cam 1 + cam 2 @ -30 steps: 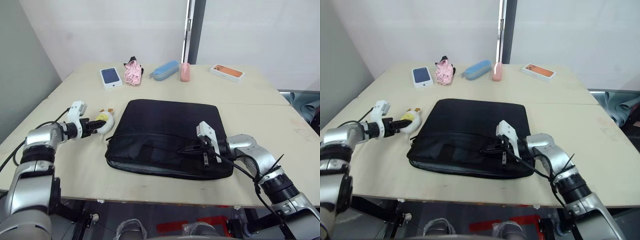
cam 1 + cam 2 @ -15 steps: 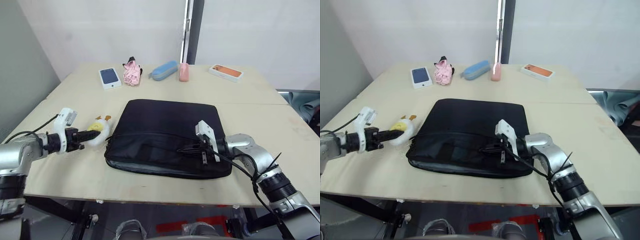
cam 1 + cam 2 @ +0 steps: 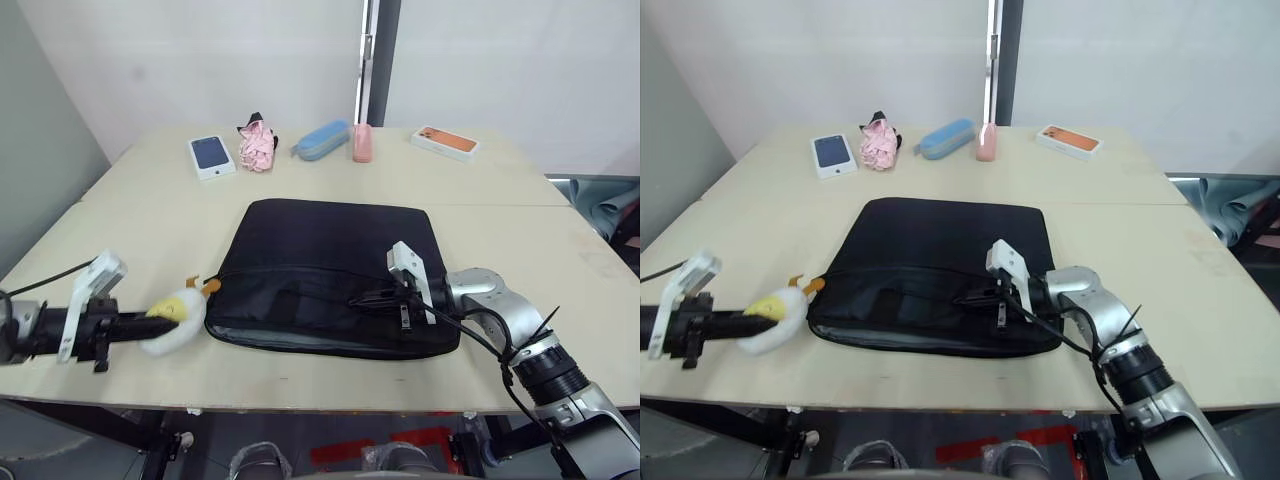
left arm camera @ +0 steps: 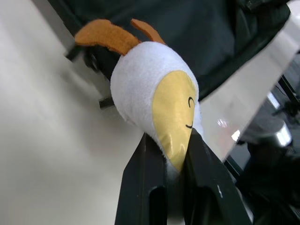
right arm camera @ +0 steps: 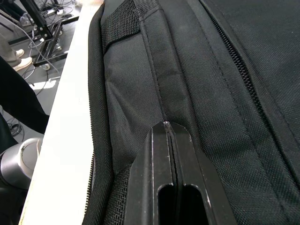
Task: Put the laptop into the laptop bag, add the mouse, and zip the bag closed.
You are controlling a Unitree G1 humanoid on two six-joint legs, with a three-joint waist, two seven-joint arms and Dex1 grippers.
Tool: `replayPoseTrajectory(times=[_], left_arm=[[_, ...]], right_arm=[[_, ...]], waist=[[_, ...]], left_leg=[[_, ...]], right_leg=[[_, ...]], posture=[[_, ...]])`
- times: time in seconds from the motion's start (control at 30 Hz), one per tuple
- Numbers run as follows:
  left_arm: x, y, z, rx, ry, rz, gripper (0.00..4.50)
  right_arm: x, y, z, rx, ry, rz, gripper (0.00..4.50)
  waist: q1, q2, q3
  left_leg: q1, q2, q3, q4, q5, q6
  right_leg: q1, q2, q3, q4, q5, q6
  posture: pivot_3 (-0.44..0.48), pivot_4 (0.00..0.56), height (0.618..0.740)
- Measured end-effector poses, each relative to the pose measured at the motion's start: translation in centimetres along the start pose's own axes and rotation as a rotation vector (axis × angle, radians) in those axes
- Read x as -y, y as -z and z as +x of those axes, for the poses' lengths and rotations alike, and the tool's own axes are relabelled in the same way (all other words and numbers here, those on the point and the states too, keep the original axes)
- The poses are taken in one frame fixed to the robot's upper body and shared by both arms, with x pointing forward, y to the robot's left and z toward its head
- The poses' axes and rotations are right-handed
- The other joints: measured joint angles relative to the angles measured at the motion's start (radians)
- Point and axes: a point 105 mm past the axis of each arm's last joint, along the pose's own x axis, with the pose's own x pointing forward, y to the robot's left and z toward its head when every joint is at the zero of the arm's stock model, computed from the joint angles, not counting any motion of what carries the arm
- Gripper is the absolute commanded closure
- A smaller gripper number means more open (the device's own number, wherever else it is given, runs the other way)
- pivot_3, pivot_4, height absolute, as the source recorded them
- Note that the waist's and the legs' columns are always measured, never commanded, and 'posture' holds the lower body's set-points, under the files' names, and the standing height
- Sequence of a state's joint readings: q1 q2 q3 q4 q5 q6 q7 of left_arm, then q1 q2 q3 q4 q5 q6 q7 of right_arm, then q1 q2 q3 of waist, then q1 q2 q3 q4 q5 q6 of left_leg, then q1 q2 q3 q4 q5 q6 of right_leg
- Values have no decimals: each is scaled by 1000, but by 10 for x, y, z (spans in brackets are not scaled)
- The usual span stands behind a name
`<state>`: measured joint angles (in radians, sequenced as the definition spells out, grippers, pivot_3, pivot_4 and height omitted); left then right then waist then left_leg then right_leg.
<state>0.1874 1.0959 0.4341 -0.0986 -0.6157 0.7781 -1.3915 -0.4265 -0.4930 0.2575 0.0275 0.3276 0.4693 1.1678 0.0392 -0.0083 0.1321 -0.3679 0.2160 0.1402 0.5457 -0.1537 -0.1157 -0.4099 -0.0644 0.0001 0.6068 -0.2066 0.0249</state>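
A plush toy point(image 3: 172, 320) is pinched between the left gripper point(image 3: 150, 322) fingers; the right gripper point(image 5: 169, 133) is closed on bag point(image 3: 330, 270) fabric, which could be dragged if pulled.

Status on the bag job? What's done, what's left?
Still in progress: the laptop bag lies flat on the table, but its contents are hidden, so I can't confirm the laptop and mouse are packed. In hand: the right pincer pinches the bag's top fabric, and the left pincer grips the plush toy at the bag's corner, possibly a zip pull. Left: close the zip.
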Motion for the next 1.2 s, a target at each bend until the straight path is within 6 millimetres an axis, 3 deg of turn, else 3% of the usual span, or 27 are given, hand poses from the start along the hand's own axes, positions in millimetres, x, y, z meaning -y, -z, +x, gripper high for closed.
replayPoseTrajectory(times=[0.2,0.37,0.5,0.67,0.8,1.03,1.2], left_arm=[[13,16,-16,-10,46,15,4482],[16,11,-16,79,53,44,4482],[27,2,14,123,120,172,4482],[47,9,55,32,242,341,4482],[59,9,73,-20,323,461,4482],[65,-19,111,-16,398,729,4482],[67,-22,134,-39,434,821,4482]], right_arm=[[-1,1,1,-7,-6,3,4500],[-1,2,3,-10,-12,2,4500],[0,3,2,-12,-8,8,4500],[0,2,3,-12,-5,9,4500],[0,3,2,-11,2,10,4500],[2,3,2,-9,21,13,4500],[1,3,2,-9,22,13,4500]], waist=[[1,-3,-2],[3,-3,-2],[5,-4,-3],[7,-6,-4],[9,-7,-5],[11,-9,-9],[11,-8,-11]], left_leg=[[1,1,1,-2,0,0],[1,2,3,-3,0,0],[2,3,3,-2,0,0],[2,3,3,-2,0,0],[2,3,3,-2,0,0],[3,3,3,2,0,0],[2,3,3,4,0,-1]], right_leg=[[-1,1,1,-1,0,0],[-2,2,2,-1,0,0],[-1,2,2,0,1,-1],[-1,3,2,2,1,-1],[-1,3,2,3,1,-1],[-1,3,2,7,1,-2],[-1,3,3,7,1,-2]], posture=[[0,150,740],[0,150,740],[0,150,740],[0,150,740],[0,150,740],[0,150,740],[0,150,740]])
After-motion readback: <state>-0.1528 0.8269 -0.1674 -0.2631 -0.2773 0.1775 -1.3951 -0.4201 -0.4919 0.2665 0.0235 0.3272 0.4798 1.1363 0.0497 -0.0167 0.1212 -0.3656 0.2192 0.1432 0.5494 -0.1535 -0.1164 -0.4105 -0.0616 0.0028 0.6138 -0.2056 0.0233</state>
